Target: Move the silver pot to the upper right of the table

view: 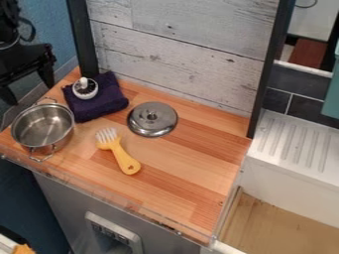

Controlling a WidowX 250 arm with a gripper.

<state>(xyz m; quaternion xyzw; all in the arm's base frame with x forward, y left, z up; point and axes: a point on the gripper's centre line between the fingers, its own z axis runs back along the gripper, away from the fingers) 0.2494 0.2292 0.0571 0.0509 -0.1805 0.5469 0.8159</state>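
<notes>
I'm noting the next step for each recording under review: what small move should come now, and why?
Probably bring the open, empty gripper over the silver pot and down to its rim. The pot sits at the left end of the table, ungrasped, far from the upper right.

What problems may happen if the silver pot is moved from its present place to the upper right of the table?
The silver pot sits at the left, close to the front edge of the table, so a poor grip might push it over that edge. The metal lid lies between it and the upper right, so a low path could hit it. The small white-and-black knobbed object on the dark cloth might tip if the pot brushes it.
</notes>
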